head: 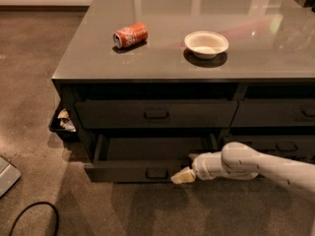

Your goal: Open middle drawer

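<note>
The middle drawer (147, 171) is a wide dark charcoal drawer, partly pulled out of the cabinet, with its shallow dark interior (155, 149) showing. Its small rectangular handle (156, 172) sits at the centre of the front. My gripper (183, 176), tan-tipped on a white arm coming in from the right, is at the drawer's front just right of the handle. The drawer above (156, 114) is closed.
On the grey countertop (88, 63) lie a red soda can (130, 35) on its side and a white bowl (206, 44). More closed drawers (275, 113) are at the right. A black bin with scraps (61, 124) stands left of the cabinet. A cable (29, 218) lies on the floor.
</note>
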{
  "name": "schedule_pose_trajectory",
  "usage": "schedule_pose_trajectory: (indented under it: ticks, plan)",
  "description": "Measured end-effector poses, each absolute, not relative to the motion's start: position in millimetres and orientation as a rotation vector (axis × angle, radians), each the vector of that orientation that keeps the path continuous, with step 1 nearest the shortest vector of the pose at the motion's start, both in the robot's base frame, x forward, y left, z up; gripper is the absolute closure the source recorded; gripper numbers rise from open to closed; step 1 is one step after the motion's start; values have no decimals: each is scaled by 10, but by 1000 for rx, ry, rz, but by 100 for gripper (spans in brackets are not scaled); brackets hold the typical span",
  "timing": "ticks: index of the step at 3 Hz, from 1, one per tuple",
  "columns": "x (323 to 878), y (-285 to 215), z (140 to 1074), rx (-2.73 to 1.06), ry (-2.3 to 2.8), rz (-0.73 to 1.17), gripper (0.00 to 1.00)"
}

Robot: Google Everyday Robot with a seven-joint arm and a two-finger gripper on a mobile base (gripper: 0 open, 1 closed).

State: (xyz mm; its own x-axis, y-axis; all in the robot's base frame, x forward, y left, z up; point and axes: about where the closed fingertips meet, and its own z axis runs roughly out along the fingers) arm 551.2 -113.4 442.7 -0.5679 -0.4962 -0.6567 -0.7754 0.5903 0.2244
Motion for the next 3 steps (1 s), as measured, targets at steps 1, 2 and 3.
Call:
schedule_pose_trajectory:
  ticks: [1,2,3]
  plan:
    - [5432,-1148,4434,-1016,2288,689,100]
    - [5200,-1212,4396,-1041,2309,706,100]
    - [5191,-1210,4427,-1041,2309,706,100]
